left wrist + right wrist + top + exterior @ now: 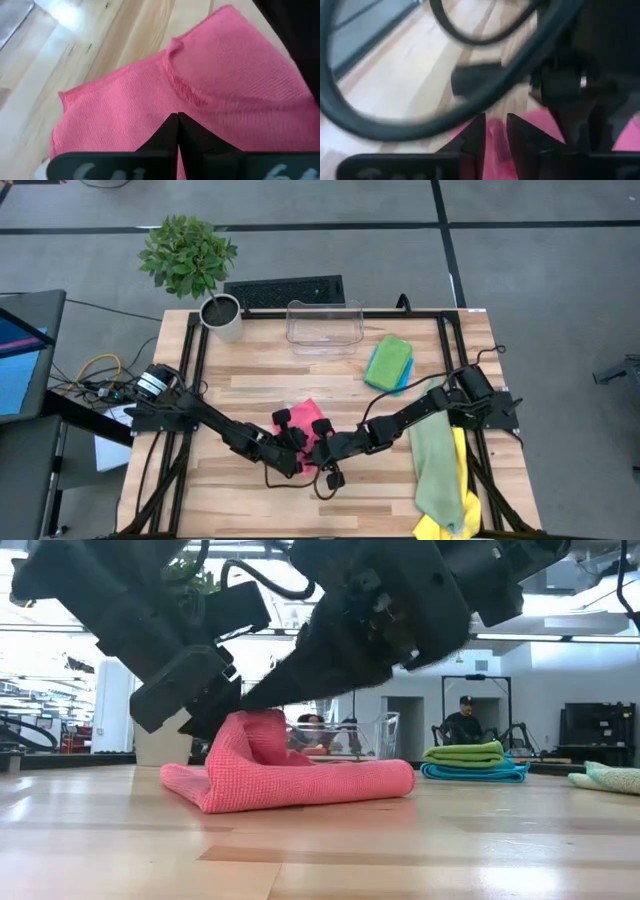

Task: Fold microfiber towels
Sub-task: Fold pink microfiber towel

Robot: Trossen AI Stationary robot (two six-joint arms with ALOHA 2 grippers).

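A pink towel [306, 418] lies folded at the middle of the table, most of it flat on the wood [300, 785]. One part rises in a peak [250, 730] up to both grippers. My left gripper [177, 117] is shut on the pink cloth. My right gripper [495, 127] meets it from the right, its fingers close together with pink cloth between them. A folded green towel [388, 360] lies on a blue one [403, 378] at the back right. A pale sage towel [437, 465] and a yellow one [452, 525] lie at the right edge. My left gripper pinches a puckered ridge of the pink towel [185, 95] between its two fingertips, slanting down from the table's left. The cloth rises to the fingers [215, 725] while the rest lies on the table. How many layers it holds I cannot tell. My right gripper has pink cloth [495, 145] between its two fingers, slanting down from the table's right. The hold is at the raised peak [270, 718] beside the left gripper. The picture is blurred, so which edge or how many layers does not show.
A clear plastic bin [323, 325] stands at the back middle. A potted plant [205, 280] stands at the back left corner, and a keyboard [285, 290] lies behind the table. Bare wood [250, 375] shows on the left and near parts of the table.
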